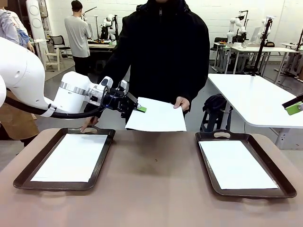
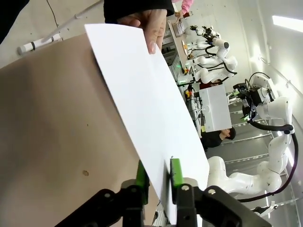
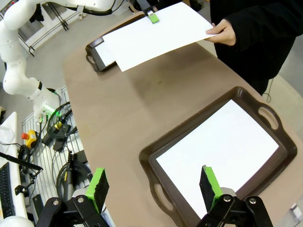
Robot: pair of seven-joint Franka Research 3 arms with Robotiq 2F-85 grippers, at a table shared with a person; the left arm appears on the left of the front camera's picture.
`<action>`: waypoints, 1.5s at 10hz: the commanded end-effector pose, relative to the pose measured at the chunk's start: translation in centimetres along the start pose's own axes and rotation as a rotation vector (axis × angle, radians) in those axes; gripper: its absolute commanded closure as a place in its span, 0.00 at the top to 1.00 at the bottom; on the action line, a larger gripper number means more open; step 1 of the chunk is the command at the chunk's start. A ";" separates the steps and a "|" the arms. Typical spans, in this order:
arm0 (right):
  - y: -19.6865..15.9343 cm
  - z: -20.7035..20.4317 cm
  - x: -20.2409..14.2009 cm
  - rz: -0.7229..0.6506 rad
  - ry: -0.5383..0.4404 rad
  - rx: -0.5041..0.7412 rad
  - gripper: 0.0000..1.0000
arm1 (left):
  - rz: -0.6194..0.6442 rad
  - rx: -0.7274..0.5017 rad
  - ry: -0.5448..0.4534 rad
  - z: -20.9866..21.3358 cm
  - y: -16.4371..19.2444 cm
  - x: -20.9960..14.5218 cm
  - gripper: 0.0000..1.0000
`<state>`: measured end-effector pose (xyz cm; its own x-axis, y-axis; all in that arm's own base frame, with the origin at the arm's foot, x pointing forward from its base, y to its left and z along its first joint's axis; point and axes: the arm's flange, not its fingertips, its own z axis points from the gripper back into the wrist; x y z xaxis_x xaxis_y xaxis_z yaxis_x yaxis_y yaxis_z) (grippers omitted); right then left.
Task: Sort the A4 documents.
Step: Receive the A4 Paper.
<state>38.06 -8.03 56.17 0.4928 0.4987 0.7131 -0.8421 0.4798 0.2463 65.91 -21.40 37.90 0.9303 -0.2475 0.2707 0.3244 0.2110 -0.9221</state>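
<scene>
Left gripper (image 1: 140,108): I see my green pads clenched on the near edge of the A4 sheet (image 1: 158,116).
A4 sheet: held in the air above the table (image 1: 151,179), between the two trays; the person's hand (image 1: 182,102) grips its far edge.
Right gripper (image 3: 154,187): released, jaws wide, above the right tray (image 3: 158,151).
Other sheets: one lies flat in the left tray (image 1: 102,156), one in the right tray.

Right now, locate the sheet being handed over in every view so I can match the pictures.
Front view: the handed sheet hangs mid-frame above the table's far edge, left gripper pinching its left corner.
Left wrist view: the sheet runs diagonally up from the green pads.
Right wrist view: the sheet lies top centre.
Shared landmark: the person's hand on the opposite edge.
</scene>
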 end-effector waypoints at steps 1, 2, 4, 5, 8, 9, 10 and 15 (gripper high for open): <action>0.0 -0.1 -0.1 0.000 -0.001 -0.001 1.00 | 0.011 -0.002 -0.021 0.1 0.0 0.5 0.11; 0.0 -0.1 -0.1 0.000 -0.001 -0.001 1.00 | 0.007 -0.001 -0.019 0.1 0.0 0.5 0.02; 0.0 -0.1 -0.1 0.000 -0.001 -0.001 1.00 | 0.001 0.005 -0.022 0.2 0.0 0.4 0.00; 0.0 -0.1 -0.1 0.000 -0.001 -0.001 1.00 | 0.001 0.003 -0.025 0.1 0.0 0.5 0.00; 0.0 -0.1 -0.1 0.000 -0.001 -0.001 1.00 | 0.005 0.001 -0.043 0.3 -0.1 0.4 0.00; 0.0 -0.1 -0.1 0.000 -0.001 -0.001 1.00 | 0.000 0.012 -0.014 0.2 0.1 0.1 0.00; 0.0 -0.1 -0.1 0.000 -0.001 -0.001 1.00 | 0.000 0.012 -0.014 0.2 0.1 0.1 0.00; 0.0 -0.1 -0.1 0.000 -0.001 -0.001 1.00 | 0.000 0.012 -0.014 0.2 0.1 0.1 0.00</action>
<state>38.06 -8.03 56.17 0.4928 0.4987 0.7131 -0.8421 0.4798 0.2463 66.14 -21.19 37.85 0.9329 -0.2328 0.2746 0.3261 0.2230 -0.9187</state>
